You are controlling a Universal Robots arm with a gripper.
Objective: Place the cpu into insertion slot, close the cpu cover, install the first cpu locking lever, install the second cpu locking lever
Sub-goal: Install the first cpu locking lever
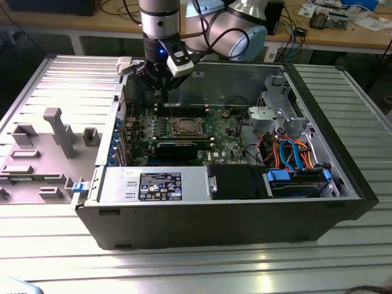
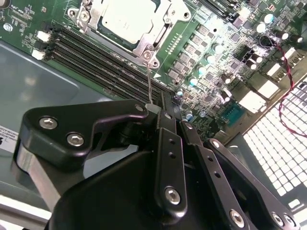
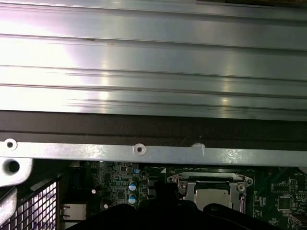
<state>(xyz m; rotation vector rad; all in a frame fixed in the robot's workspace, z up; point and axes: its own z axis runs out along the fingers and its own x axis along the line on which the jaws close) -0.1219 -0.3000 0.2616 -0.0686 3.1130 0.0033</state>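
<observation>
The cpu (image 2: 125, 18) lies with its pale silvery face up in the insertion slot (image 1: 187, 127) on the green board. The silvery cpu cover (image 2: 152, 42) frames it, lying flat over it; in the first wrist view the cpu (image 3: 211, 195) shows through the cover's (image 3: 209, 180) window. My gripper (image 1: 160, 90) hangs above the board, behind the slot toward the case's back wall. In the second wrist view its black fingers (image 2: 167, 143) stand together, so the gripper (image 2: 168, 114) is shut. A thin silvery rod (image 2: 150, 86) runs from the fingertips toward the slot's corner; whether it is gripped I cannot tell.
Long black memory slots (image 2: 96, 57) run beside the socket. A long black card (image 1: 177, 147) lies in front of it. Drive bays with blue and orange cables (image 1: 294, 153) stand at the exterior view's right. The case's metal walls (image 1: 202, 184) enclose the board. A grey fixture (image 1: 58, 131) sits outside it.
</observation>
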